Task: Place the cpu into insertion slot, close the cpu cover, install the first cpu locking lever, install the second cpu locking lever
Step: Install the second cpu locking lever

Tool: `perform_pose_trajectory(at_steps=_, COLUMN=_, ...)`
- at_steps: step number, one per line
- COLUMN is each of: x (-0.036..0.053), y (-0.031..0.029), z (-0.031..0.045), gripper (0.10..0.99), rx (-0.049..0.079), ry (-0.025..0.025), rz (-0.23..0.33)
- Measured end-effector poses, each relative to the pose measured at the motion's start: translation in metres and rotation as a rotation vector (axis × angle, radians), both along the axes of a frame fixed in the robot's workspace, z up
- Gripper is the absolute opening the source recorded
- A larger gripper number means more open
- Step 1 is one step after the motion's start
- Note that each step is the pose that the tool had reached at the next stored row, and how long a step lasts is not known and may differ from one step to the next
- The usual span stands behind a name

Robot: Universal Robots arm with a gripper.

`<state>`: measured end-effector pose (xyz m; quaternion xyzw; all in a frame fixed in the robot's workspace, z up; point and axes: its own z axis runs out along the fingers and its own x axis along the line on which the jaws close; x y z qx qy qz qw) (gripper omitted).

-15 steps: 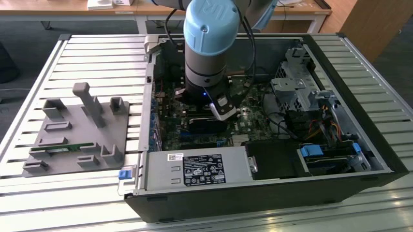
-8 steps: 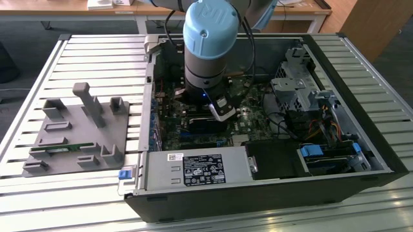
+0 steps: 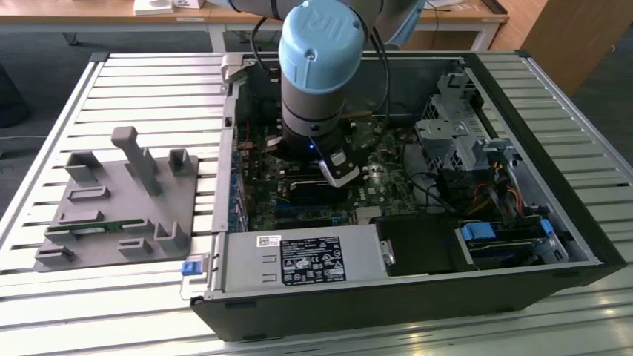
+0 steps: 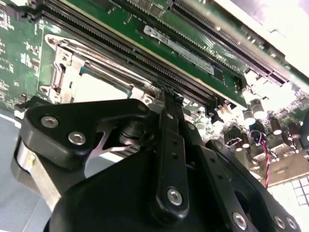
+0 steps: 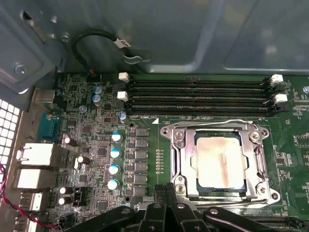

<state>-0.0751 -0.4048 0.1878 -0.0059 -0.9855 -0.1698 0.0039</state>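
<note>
Under the closed cpu cover (image 5: 218,162), the cpu (image 5: 220,162) shines silver-grey.

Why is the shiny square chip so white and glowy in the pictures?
In the first wrist view, light bounces off the cpu metal top, leaving a pale glare patch. In the second wrist view it is washed out nearly white, and the close gripper looks dark against the bright board.

Open PC case (image 3: 534,274) on slatted alu table (image 3: 148,81). Grey fixture tray (image 3: 118,215) at case's 9 o'clock, green RAM stick (image 3: 99,226) lying in it. Inside: PSU (image 3: 302,259) at 6, drive cage (image 3: 455,141) at 3. Mobo w/ 4 black DIMM slots (image 5: 198,96), caps row (image 5: 115,159).
</note>
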Motion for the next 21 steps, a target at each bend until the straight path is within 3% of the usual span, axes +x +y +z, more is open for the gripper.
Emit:
perform_pose_trajectory(at_steps=3, x=0.0, y=0.0002, z=0.0023, gripper=0.106, rx=0.004, ry=-0.0005, rz=0.0)
perform_pose_trajectory(at_steps=15, x=0.0, y=0.0, z=0.0265, gripper=0.106, rx=0.004, ry=-0.0001, rz=0.0)
perform_pose_trajectory(at_steps=21, x=0.0, y=0.0001, z=0.0285, gripper=0.106, rx=0.004, ry=-0.0002, rz=0.0)
